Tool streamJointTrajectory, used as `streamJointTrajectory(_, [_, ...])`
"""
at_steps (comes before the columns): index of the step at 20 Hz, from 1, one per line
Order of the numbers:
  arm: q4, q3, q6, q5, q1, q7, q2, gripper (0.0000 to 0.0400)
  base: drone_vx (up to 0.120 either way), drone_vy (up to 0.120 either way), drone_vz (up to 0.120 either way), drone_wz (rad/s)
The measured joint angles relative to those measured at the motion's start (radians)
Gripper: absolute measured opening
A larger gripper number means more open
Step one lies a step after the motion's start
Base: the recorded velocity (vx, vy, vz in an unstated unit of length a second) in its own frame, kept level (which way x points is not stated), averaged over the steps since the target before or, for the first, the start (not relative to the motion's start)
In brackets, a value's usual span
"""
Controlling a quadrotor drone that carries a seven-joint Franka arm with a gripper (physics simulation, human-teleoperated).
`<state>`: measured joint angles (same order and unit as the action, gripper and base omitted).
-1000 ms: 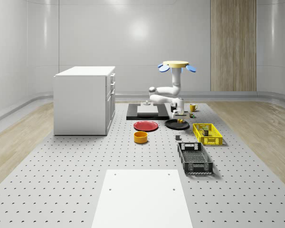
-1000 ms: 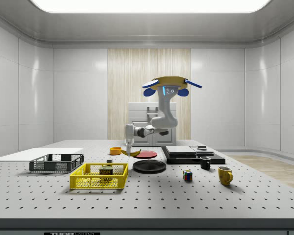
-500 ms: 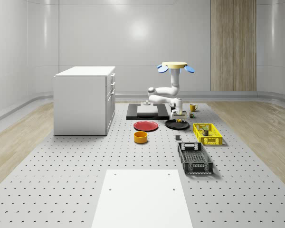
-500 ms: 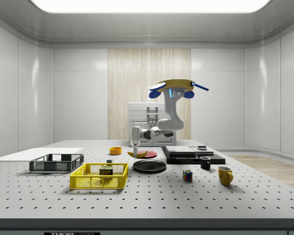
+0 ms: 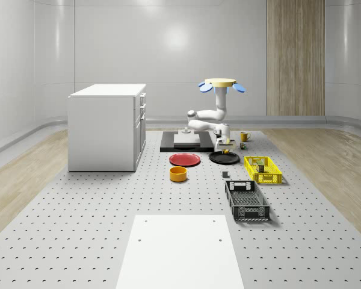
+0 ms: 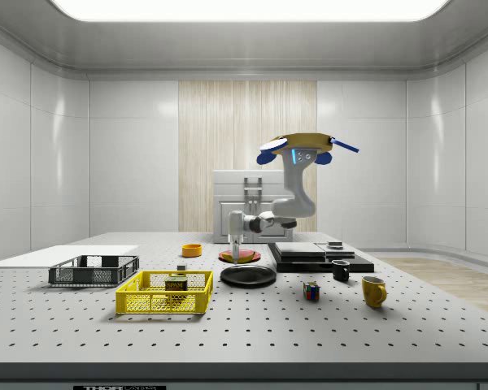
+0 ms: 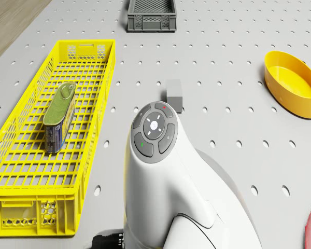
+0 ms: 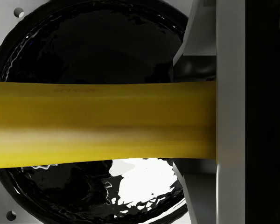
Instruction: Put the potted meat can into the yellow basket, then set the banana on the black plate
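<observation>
Banana held above the black plate, can already in the yellow basket.

We see the end effector [image 8: 210, 121] pinching the banana [image 8: 98, 123], whose long axis runs straight across the wrist view over the glossy black plate [image 8: 84, 42]. In the side view, mid-frame, the drone [image 6: 302, 146] hovers above the tabletop [image 6: 252, 325], its arm reaching down to the plate [image 6: 248, 275]. The drone view adds what the others blur: the potted meat can [image 7: 60, 116] stands upright lengthwise in the yellow basket [image 7: 20, 202]. The whole-scene view shows a perforated grey tabletop, white cabinet [image 5: 107, 126] at left, pale panelled walls.
</observation>
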<state>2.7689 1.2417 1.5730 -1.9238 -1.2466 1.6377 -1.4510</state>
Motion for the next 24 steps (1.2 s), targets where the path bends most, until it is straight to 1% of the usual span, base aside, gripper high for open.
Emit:
streamJointTrajectory(5, [0.0, 0.0, -0.001, -0.001, 0.0, 0.0, 0.001, 0.019, -0.112, 0.0, 0.0, 0.0])
streamJointTrajectory(16, [-0.037, -0.101, 0.042, -0.096, -0.011, -0.008, 0.008, 0.019, 0.0, 0.0, 0.0, 0.0])
streamJointTrajectory(24, [-0.062, -0.156, 0.058, -0.152, -0.016, -0.016, 0.025, 0.019, 0.0, 0.0, 0.0, 0.0])
